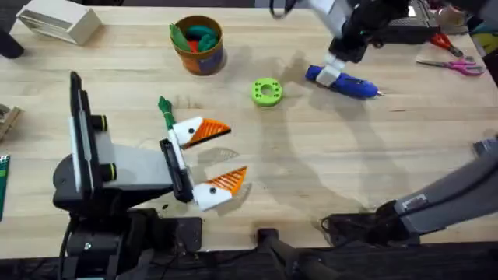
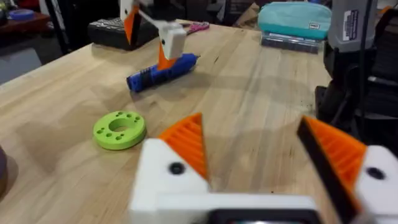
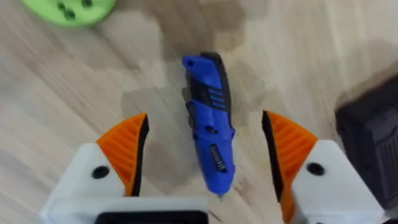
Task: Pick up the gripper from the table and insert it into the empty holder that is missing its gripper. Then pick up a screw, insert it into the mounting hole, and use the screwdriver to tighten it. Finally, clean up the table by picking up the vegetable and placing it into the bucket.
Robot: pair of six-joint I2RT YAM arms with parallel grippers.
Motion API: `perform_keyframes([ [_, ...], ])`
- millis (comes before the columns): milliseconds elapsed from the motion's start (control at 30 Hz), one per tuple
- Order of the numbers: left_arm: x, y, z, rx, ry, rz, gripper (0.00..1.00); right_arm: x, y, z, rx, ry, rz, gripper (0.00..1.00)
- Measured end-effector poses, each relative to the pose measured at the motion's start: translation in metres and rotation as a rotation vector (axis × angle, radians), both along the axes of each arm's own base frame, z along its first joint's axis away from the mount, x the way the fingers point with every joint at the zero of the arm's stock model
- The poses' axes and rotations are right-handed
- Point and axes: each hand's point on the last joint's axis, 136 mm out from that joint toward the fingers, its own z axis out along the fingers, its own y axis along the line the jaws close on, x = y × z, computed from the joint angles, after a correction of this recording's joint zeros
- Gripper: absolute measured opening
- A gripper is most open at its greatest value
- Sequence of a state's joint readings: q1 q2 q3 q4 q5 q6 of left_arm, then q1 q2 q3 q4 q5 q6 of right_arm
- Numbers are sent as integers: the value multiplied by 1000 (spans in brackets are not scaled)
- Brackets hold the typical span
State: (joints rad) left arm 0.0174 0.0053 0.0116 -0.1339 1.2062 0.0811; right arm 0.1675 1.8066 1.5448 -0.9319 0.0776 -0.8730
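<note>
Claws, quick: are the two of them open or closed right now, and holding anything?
Left claw: open, holding nothing.
Right claw: open, straddling the blue screwdriver, not gripping it.

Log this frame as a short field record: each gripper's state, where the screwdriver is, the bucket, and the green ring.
left gripper: open, holding nothing, low over the table
right gripper: open, straddling the screwdriver
screwdriver: lying flat on the table, not gripped
bucket: upright at the far side, green and red items inside
green ring: flat on the table, between bucket and screwdriver
vegetable: on the table by the left gripper
</note>
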Motion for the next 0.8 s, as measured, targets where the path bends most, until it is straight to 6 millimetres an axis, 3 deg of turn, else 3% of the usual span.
perform_keyframes([
  [33, 1, 0, 0, 0, 0, 7, 930, -1, 1, 8, 24, -18, -42, 976],
  [67, 2, 1, 0, 1, 0, 10, 967, -2, 3, 14, 51, -32, -87, 978],
  [100, 4, 1, 0, 2, -2, 23, 985, -6, 7, 39, 172, -78, -309, 977],
  [300, 8, 3, 2, 0, -11, 47, 985, -22, 17, 81, 337, -137, -571, 975],
  [533, 29, 16, 9, -38, 47, 192, 985, -69, 15, 125, 451, -155, -735, 976],
  [667, 39, 31, 32, -47, 49, 316, 985, -92, 12, 139, 492, -148, -794, 977],
  [800, 42, 45, 58, -34, 75, 424, 985, -97, 20, 146, 567, -150, -797, 977],
])
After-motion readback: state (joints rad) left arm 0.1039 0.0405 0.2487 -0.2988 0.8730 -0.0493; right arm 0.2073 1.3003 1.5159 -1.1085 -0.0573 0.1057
